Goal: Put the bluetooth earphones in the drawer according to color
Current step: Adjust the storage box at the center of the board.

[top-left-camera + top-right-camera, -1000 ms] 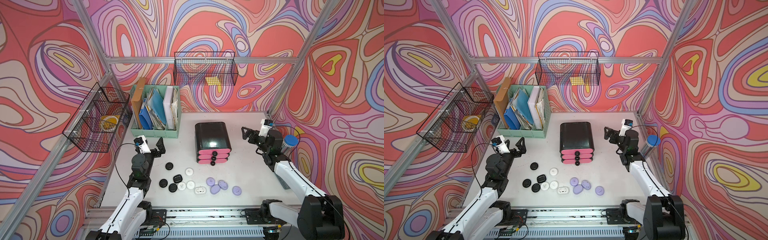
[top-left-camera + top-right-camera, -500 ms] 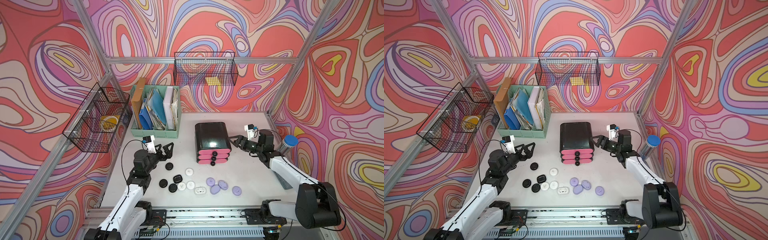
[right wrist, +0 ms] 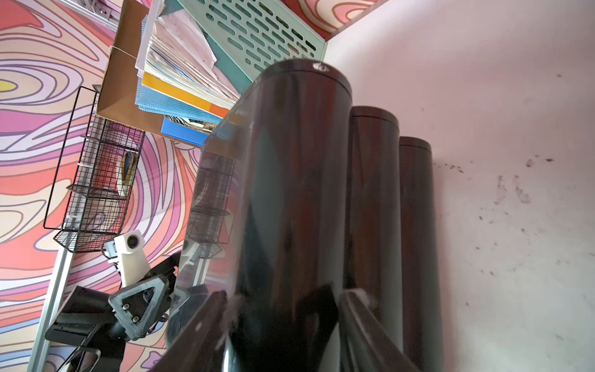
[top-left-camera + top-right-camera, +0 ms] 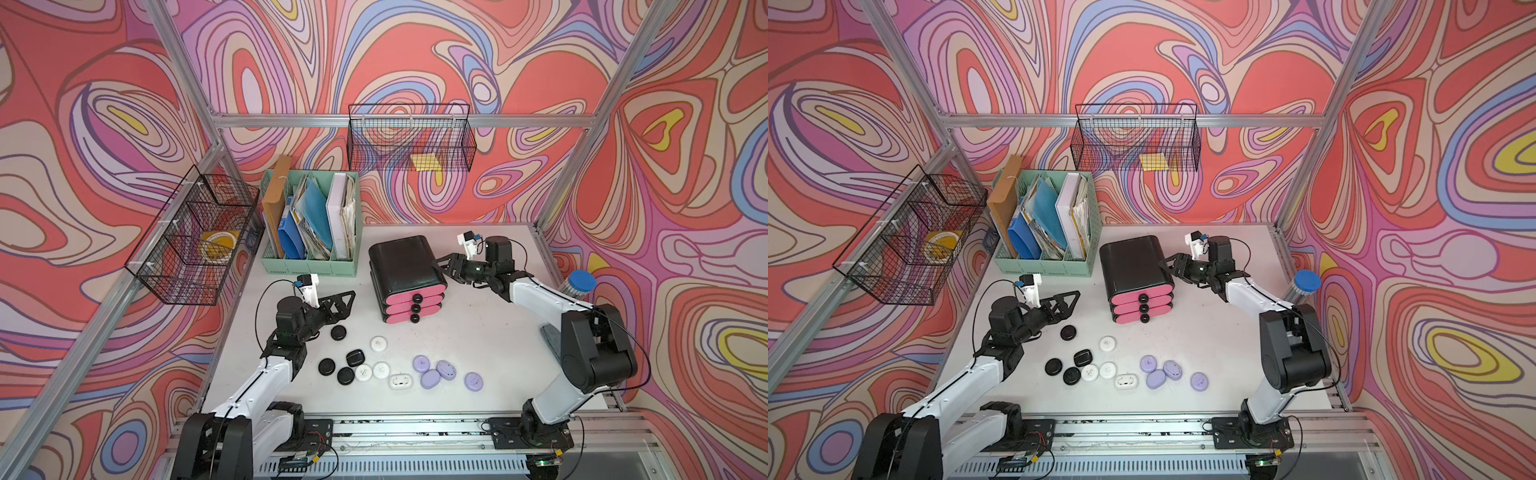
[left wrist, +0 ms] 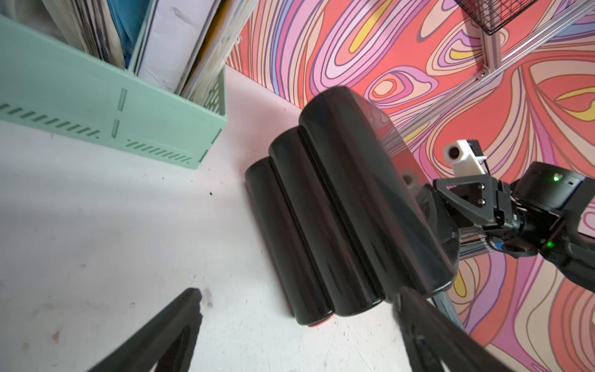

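White tabletop [image 4: 478,340] with drawer [image 4: 405,266], swirl-patterned walls [image 4: 415,62]

Swirly red-pink-purple walls [image 4: 415,62], alu frame [image 4: 291,120], white tabletop [image 4: 478,332], 2 wire baskets [image 4: 409,137], mint file organizer [image 4: 309,266] w/ folders [image 4: 311,208]

Bare table [image 4: 482,332] fronts the drawer [image 4: 403,262]; file organizer [image 4: 309,266] and right gripper [image 4: 441,268] flank it closely.

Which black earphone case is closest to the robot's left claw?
The round black case lying alone right by the left gripper. The other black cases huddle together farther off, next to white ones.
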Robot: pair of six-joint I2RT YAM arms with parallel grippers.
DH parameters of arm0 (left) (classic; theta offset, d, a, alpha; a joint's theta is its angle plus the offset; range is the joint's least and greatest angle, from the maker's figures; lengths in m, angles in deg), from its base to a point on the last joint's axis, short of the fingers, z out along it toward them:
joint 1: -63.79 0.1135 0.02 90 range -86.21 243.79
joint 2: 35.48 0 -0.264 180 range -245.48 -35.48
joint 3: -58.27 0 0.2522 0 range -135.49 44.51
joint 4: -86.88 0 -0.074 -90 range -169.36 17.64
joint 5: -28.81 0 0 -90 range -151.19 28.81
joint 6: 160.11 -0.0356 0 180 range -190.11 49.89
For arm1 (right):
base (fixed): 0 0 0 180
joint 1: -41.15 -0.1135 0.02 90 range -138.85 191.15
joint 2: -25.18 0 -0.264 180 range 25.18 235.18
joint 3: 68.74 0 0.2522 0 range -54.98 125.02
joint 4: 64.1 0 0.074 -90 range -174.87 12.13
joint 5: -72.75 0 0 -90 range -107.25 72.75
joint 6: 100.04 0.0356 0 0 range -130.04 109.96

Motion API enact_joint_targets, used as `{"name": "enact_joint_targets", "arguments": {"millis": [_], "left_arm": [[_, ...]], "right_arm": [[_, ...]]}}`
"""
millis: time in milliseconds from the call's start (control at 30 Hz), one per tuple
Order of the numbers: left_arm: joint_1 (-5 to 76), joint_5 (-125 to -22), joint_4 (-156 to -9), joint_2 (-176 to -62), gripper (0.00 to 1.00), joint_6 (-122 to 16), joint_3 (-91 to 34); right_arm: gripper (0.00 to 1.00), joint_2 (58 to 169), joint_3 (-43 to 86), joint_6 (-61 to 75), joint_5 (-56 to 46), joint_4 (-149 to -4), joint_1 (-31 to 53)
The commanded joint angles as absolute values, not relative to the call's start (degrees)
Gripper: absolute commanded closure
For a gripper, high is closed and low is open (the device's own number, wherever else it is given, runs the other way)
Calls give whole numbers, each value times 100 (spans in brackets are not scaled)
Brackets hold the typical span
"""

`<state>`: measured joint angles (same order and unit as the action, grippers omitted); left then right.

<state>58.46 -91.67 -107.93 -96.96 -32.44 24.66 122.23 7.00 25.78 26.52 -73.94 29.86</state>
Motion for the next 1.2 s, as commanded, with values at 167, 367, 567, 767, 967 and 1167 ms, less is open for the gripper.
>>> {"name": "enact_joint_targets", "arguments": {"millis": [167, 367, 567, 767, 967, 1167], "left_arm": [[5816, -9509, -11659, -10103, 1, -2857, 2403], [5816, -9795, -11835, -10456, 1, -2616, 2307], [5825, -9985, -11943, -10679, 1, -2557, 2272], [5825, -9781, -11725, -10676, 1, -2686, 2280], [5825, -9399, -11083, -10439, 1, -2899, 2237], [5816, -9344, -10947, -10369, 1, -2894, 2219]], "right_arm": [[30, 11223, 626, 1932, 888, -8761, 2931], [28, 9956, -362, 1622, 789, -9123, 2924], [37, 9498, -922, 1571, 973, -8980, 2427], [46, 9488, -1094, 1875, 890, -8439, 1984], [55, 10045, -696, 1917, 672, -8341, 1556], [58, 10643, -254, 2265, 151, -8062, 1508]]}}
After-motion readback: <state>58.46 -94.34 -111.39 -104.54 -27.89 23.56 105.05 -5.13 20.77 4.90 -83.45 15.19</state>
